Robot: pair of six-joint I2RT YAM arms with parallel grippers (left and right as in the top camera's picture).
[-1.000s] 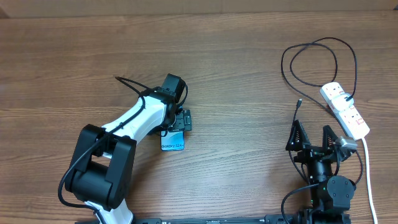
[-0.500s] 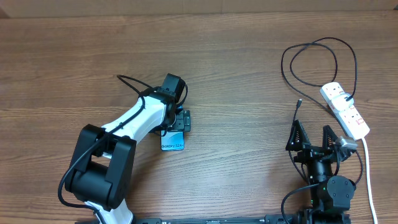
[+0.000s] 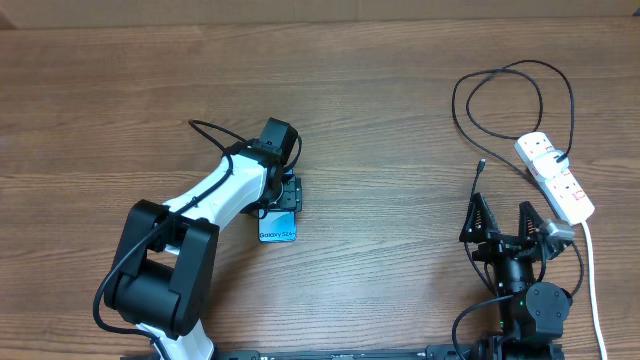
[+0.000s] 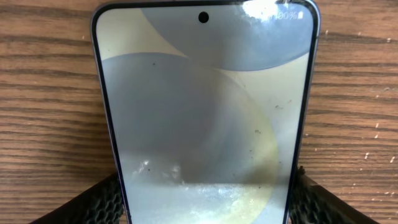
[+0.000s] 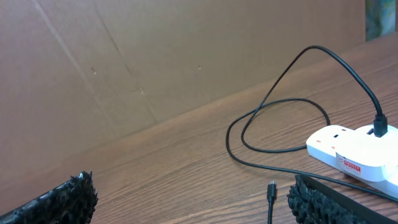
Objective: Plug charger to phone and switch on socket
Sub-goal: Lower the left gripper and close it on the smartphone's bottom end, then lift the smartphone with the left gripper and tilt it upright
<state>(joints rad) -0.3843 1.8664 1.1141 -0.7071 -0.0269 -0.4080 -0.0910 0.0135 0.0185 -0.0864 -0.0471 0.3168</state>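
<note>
- Left of centre on the table (image 3: 400,90), the phone (image 3: 279,228) lies flat and face up. Its screen is lit, and the end with the camera hole points away from the left arm's wrist.
- Either side of the phone stands a pad (image 4: 106,202) of the left gripper (image 3: 287,204), right at each long edge near the lower end. The jaws straddle the phone, but I cannot tell whether they press on it or only flank it.
- Well apart from the phone, on the right side of the table, the charger (image 3: 453,100) lies in a loose loop. Its tip (image 5: 271,186) rests bare on the wood, plugged into nothing.
- The charger's other end is a white plug (image 5: 380,127), seated in the socket (image 3: 556,176).
- The socket lies at an angle near the right edge. Its red-marked switches are too small to tell whether they are on or off.
- A thick white cord (image 3: 592,270) runs from the socket's near end toward the front edge of the table.
- The right gripper (image 3: 503,216) hangs just in front of the tip and left of the socket. Its jaws are spread wide with nothing between them, touching neither the charger nor the socket.
- In the right wrist view a brown cardboard wall (image 5: 124,62) stands beyond the table's far edge.
</note>
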